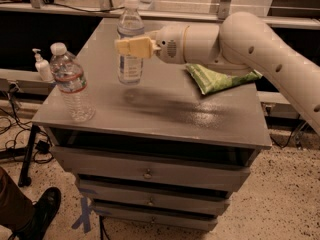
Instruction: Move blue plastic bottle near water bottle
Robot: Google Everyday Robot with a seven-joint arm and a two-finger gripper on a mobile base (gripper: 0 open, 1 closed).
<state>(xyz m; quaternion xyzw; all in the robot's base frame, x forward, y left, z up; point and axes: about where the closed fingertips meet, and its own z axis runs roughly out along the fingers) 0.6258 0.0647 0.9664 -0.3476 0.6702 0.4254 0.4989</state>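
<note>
Clear drink bottles: two, namely blue plastic bottle [129, 67] and water bottle [73, 86]. Small pump bottle [42, 67]: one. Green snack bag [220, 79]: one. Gripper [128, 47]: one, at upper part of blue plastic bottle, clamped round it. Table [175, 115]: one. Drawer fronts [200, 170] below: three, probably; lowest one dim. Shoe [43, 210]: one.

The grey drawer table [165, 119] carries the water bottle [72, 84], upright at its front left corner. Well to the right of the water bottle and further back, a green bag [220, 79] lies flat, partly hidden by the arm. Behind and right of the water bottle, the gripper [123, 46] clasps the upright blue bottle [129, 69]. Whether the blue bottle's base touches the top, I cannot tell.
</note>
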